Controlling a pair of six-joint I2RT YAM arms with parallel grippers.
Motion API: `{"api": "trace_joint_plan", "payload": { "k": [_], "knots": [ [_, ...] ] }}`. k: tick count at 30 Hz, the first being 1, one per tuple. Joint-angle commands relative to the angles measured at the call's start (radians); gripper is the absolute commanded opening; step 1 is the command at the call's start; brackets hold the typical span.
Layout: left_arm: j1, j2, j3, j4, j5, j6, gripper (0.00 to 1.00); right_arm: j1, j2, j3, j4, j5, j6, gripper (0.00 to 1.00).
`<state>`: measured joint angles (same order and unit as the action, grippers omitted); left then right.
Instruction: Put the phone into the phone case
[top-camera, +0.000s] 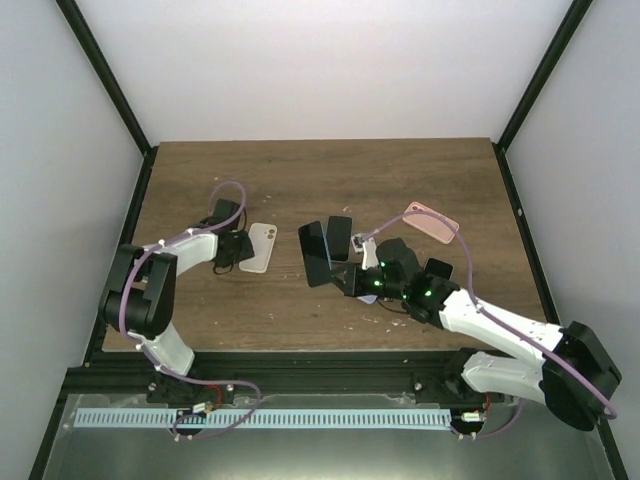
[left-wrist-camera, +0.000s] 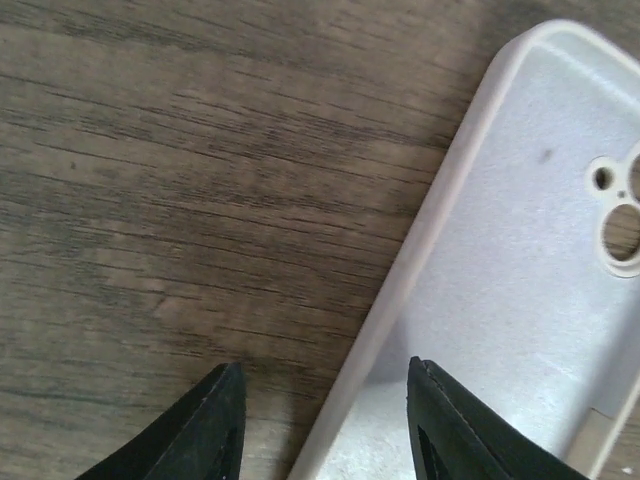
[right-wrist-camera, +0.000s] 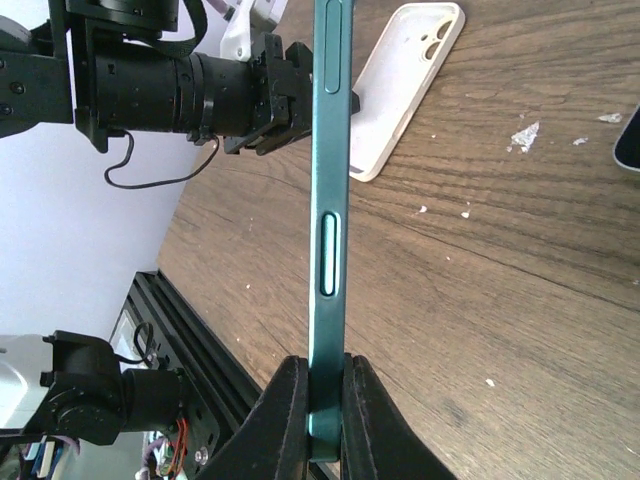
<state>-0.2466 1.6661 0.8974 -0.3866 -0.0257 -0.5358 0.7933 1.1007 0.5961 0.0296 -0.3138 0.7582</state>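
Robot lab, white-walled enclosure (top-camera: 300, 60), aluminium rails (top-camera: 300, 365)

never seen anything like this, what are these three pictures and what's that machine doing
These are three cameras on one moment. The overhead picture shows two robot arms bolted at the near edge of a wooden table. The other two pictures come from cameras on each arm's wrist, looking past its own jaws.

On the table lie a white phone case, a pink case and a dark phone.

The right gripper has its jaws shut on a teal phone, held up on edge above the wood. The left gripper has its jaws open right at the white case's edge, one jaw over the case and one over bare wood. It looks set to steady the case so the phone can go in.
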Motion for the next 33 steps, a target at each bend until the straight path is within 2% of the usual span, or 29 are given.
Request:
{"api": "trace_joint_plan", "payload": {
  "k": [1, 7, 10, 20, 26, 33],
  "knots": [
    [0.000, 0.039, 0.013, 0.027, -0.020, 0.024, 0.42, -0.003, -0.041, -0.004, 0.031, 0.024, -0.023, 0.01],
    [-0.041, -0.009, 0.008, -0.034, 0.003, 0.014, 0.08, -0.003, -0.078, -0.009, 0.007, 0.044, -0.026, 0.01],
    [-0.091, -0.059, -0.021, -0.059, 0.010, -0.017, 0.00, -0.003, -0.099, -0.015, 0.004, 0.055, -0.025, 0.01],
    [-0.256, -0.214, -0.201, -0.028, 0.117, -0.286, 0.00, -0.003, -0.102, -0.023, 0.002, 0.030, -0.003, 0.01],
    [-0.374, -0.250, -0.265, 0.041, 0.167, -0.385, 0.12, -0.004, -0.064, -0.037, 0.037, 0.017, 0.011, 0.01],
    [-0.374, -0.280, -0.287, 0.044, 0.198, -0.379, 0.38, -0.003, 0.042, -0.013, 0.081, -0.030, 0.015, 0.01]
  ]
}}
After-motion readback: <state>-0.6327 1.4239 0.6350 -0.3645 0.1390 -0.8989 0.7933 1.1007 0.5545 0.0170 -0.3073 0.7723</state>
